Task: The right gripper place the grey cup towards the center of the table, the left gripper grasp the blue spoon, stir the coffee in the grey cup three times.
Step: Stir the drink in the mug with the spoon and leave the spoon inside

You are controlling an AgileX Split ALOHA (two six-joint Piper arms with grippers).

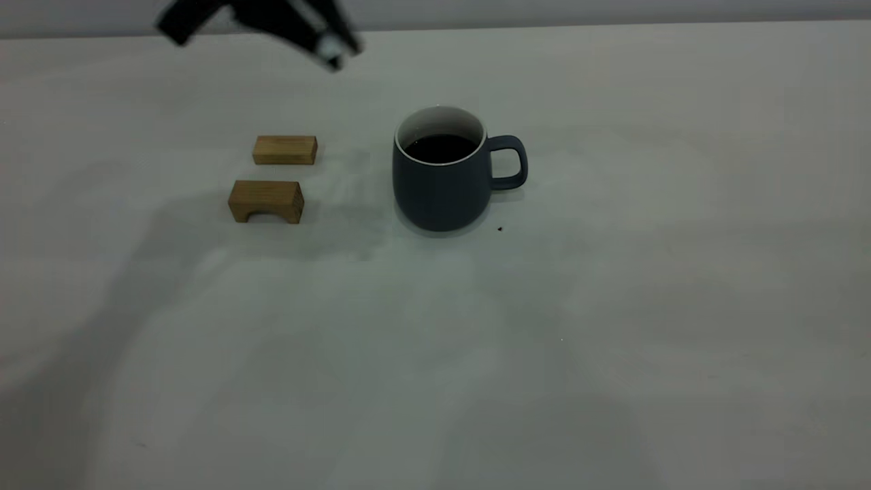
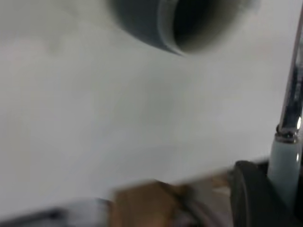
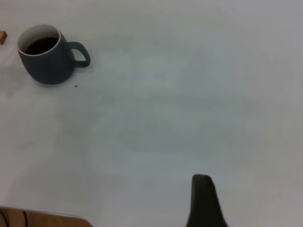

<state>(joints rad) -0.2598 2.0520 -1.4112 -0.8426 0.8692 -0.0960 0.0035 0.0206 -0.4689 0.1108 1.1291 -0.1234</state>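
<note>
The grey cup (image 1: pixel 442 184) stands upright near the middle of the table (image 1: pixel 612 306), handle to the right, with dark coffee (image 1: pixel 441 148) inside. My left gripper (image 1: pixel 331 49) hangs high at the back left, above and behind the cup, shut on the blue spoon (image 1: pixel 332 47). In the left wrist view the spoon's pale handle (image 2: pixel 285 165) and metal neck (image 2: pixel 293 90) run beside a dark finger (image 2: pixel 247 194), pointing up past the right of the cup (image 2: pixel 147 23). My right gripper (image 3: pixel 203 201) is far from the cup (image 3: pixel 47 59) and is out of the exterior view.
Two wooden blocks lie left of the cup: a flat one (image 1: pixel 285 150) and an arched one (image 1: pixel 266 201) in front of it. A tiny dark speck (image 1: pixel 500 229) sits by the cup's base. Bare table stretches to the front and right.
</note>
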